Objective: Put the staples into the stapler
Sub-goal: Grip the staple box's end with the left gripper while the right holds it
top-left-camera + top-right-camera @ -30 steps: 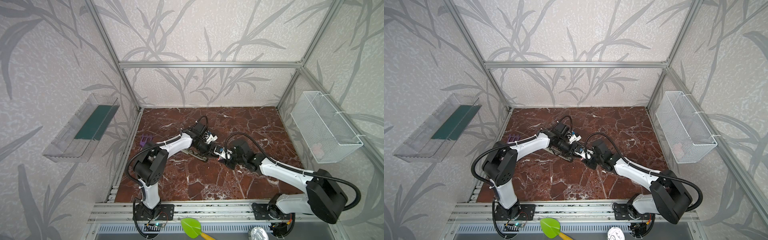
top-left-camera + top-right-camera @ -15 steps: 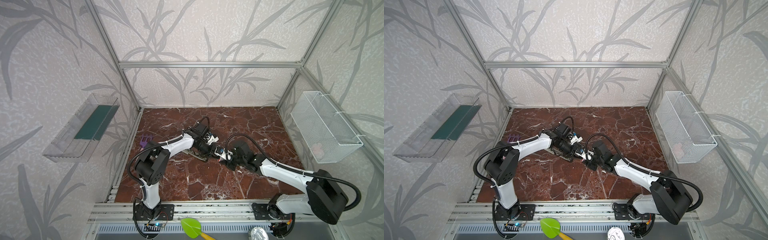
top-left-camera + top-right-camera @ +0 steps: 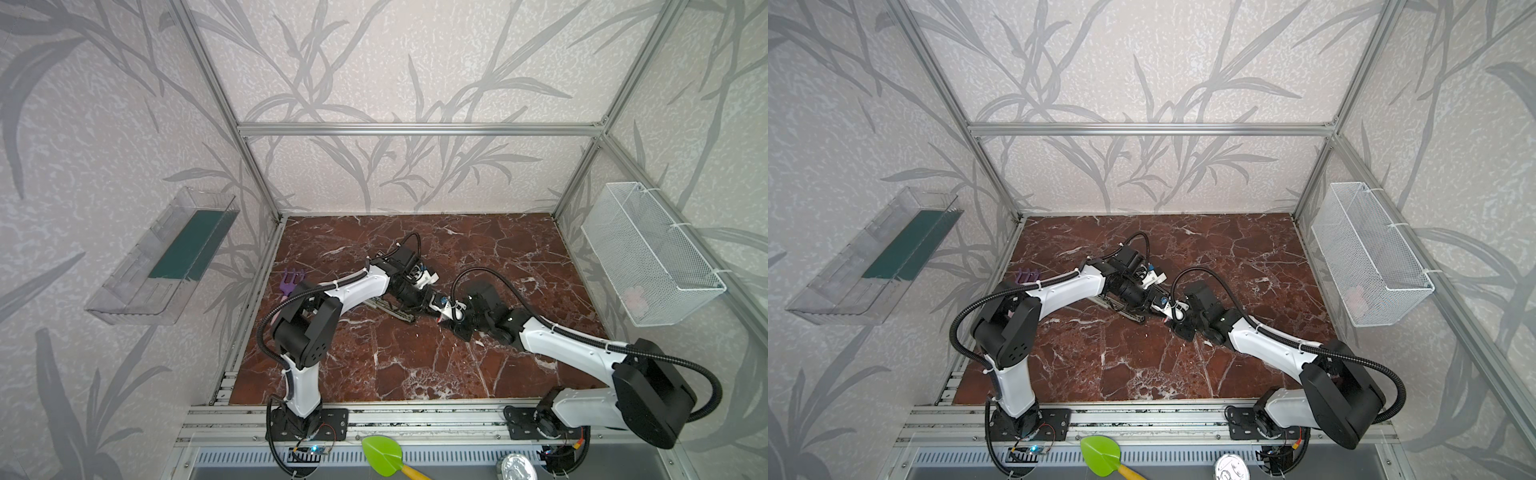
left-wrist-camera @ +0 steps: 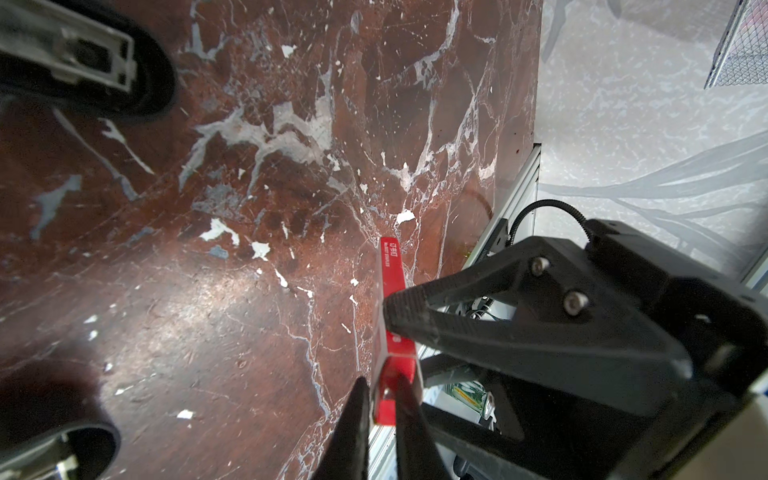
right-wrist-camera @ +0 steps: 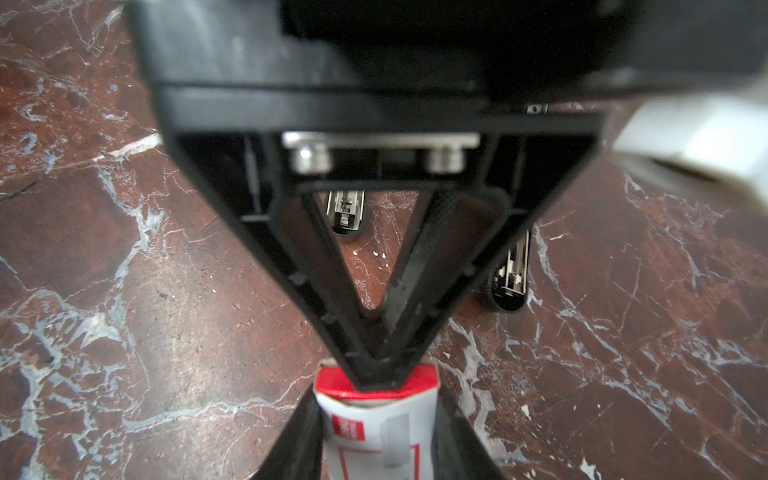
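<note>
Staples box (image 5: 376, 419) at mid-counter (image 3: 374, 365), clamped across its width by the right hand (image 5: 376, 401). The left hand (image 4: 382, 386) is pinched on its red end. The thin card is probably light and easily crushed, and the inner tray is likely free to slide: grip the sleeve's edges gently and draw from the end. The stapler (image 3: 392, 311) lies near, on the counter.

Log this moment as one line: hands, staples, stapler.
left hand: pinching staples box end | right hand: clamped on its sides | stapler: on table, not held
</note>
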Tool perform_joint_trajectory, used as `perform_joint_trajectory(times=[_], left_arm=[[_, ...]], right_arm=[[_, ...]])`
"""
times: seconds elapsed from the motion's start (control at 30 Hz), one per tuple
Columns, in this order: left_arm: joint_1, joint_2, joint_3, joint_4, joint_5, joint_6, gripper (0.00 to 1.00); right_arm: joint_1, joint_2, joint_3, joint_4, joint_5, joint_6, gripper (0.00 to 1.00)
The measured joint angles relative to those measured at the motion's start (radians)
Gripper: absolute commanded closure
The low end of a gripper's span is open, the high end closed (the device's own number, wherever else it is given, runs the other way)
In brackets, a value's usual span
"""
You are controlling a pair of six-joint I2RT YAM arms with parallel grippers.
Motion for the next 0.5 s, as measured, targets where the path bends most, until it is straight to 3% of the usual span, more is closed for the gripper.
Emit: perform_joint_trajectory(times=[0.23, 0.5], left_arm=[[-0.007, 0.008, 0.004, 0.000, 0.001, 0.001, 0.90], [-0.009, 0.026, 0.019, -0.012, -0.002, 0.017, 0.86]], right_arm=[[0.000, 0.002, 0.000, -0.010, 0.004, 0.001, 0.61], [0.000, 0.010, 0.000, -0.013, 0.011, 0.002, 0.61]])
